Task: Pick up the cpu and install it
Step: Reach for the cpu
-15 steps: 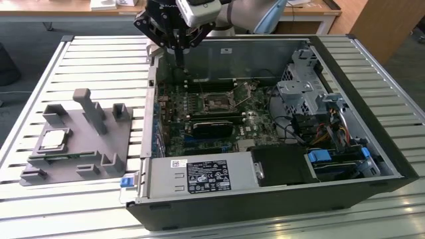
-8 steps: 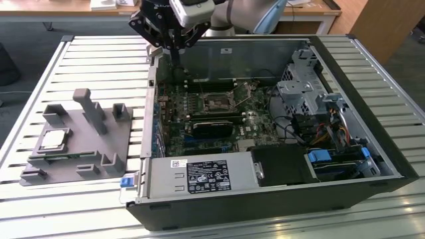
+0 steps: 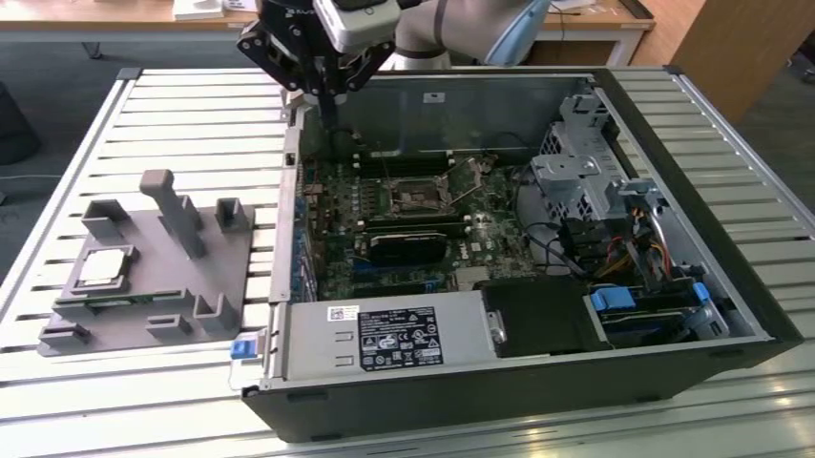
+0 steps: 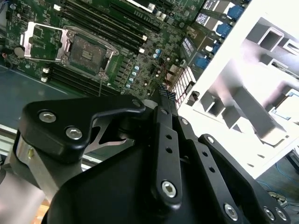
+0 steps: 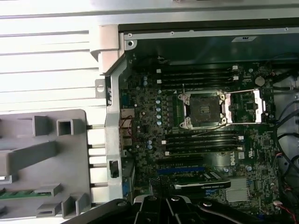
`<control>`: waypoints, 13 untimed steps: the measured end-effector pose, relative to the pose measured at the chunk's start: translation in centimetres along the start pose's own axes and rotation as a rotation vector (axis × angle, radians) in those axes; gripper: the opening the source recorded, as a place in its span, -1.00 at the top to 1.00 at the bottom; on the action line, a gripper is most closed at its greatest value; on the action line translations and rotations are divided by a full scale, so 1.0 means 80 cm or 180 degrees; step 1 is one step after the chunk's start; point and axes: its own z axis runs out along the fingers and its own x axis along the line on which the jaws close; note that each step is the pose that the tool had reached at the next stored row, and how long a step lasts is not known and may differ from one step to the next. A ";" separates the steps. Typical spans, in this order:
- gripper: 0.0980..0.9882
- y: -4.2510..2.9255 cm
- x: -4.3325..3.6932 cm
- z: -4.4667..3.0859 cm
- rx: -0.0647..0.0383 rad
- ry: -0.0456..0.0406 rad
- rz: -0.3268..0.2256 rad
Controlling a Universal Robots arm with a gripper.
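Note:
The cpu (image 3: 103,268), a small silvery square chip, lies flat on the grey holder block (image 3: 191,277) at the exterior view's left, outside the computer case. My gripper (image 3: 331,122) hangs over the case's far corner nearest the holder, well away from the cpu. Its slim black fingers are shut with nothing between them, and the fingertips (image 4: 163,93) press together. The motherboard socket (image 3: 414,198) sits in the middle of the board with its metal load plate (image 5: 245,106) swung open. The socket (image 5: 205,109) shows bare contacts in both wrist views (image 4: 86,53).
The open black computer case (image 3: 713,286) lies on a slatted metal table (image 3: 191,114). A green memory stick (image 3: 121,301) rests in the holder near the cpu. Drive cages and cables (image 3: 598,210) fill the case's side at the exterior view's right; a power supply (image 3: 382,339) sits nearest the camera.

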 end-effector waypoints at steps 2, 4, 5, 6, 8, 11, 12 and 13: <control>0.98 -0.0002 0.003 0.0000 0.0000 0.0000 0.0000; 0.98 -0.0007 0.010 -0.0001 0.0000 0.0000 0.0000; 0.98 -0.0010 0.014 -0.0002 0.0000 0.0000 -0.0001; 0.98 -0.0011 0.019 -0.0003 0.0000 0.0000 -0.0001; 0.98 -0.0012 0.028 -0.0004 0.0000 0.0000 0.0000; 0.98 -0.0016 0.040 -0.0006 0.0000 0.0000 0.0000; 0.98 -0.0018 0.043 -0.0007 0.0000 0.0000 0.0000; 0.98 -0.0020 0.047 -0.0007 0.0000 0.0000 0.0000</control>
